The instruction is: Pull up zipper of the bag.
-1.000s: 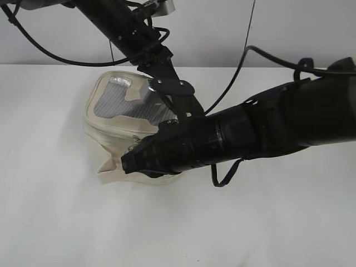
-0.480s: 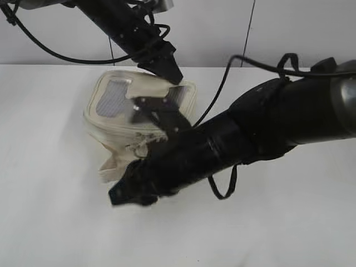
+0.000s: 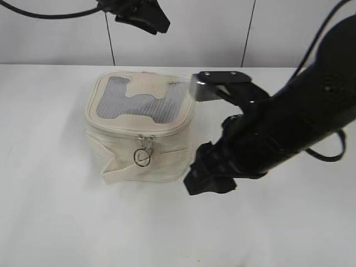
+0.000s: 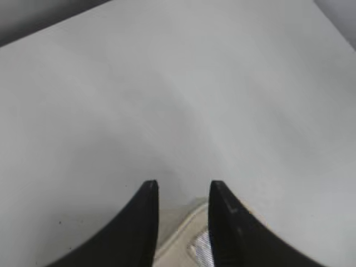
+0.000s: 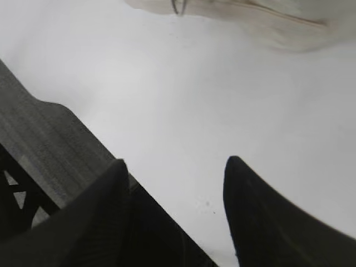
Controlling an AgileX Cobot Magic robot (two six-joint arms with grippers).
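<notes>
Exterior view: cream bag [image 3: 142, 130] standing upright on the white table [image 3: 50, 222], left of centre, cream top panel [image 3: 142, 103] with grey H-shaped mesh facing up. Zipper [image 3: 146, 146] running along the upper front edge, silver slider at the middle of the front face with round ring pull [image 3: 143, 159] hanging flat against the fabric; cream strap [image 3: 139, 171] crossing the lower front. Right gripper [image 3: 208, 172] low over the table just right of the bag, apart from it, holding nothing; spread of fingers not readable from here. Left gripper [image 3: 146, 15] raised high at the top edge, above and behind the bag, well clear of it. Left wrist view: two dark fingers [image 4: 142, 228] parted with a gap between, nothing held, pointing over bare table; a corner of the bag [image 4: 189, 242], cream edge and a bit of mesh, just visible low between them. Right wrist view: two dark fingers [image 5: 261, 217] spread wide, empty, above bare table; lower front of the bag [image 5: 267, 22] and the bottom of the ring pull [image 5: 178, 8] at the top edge, well apart from the fingertips.
</notes>
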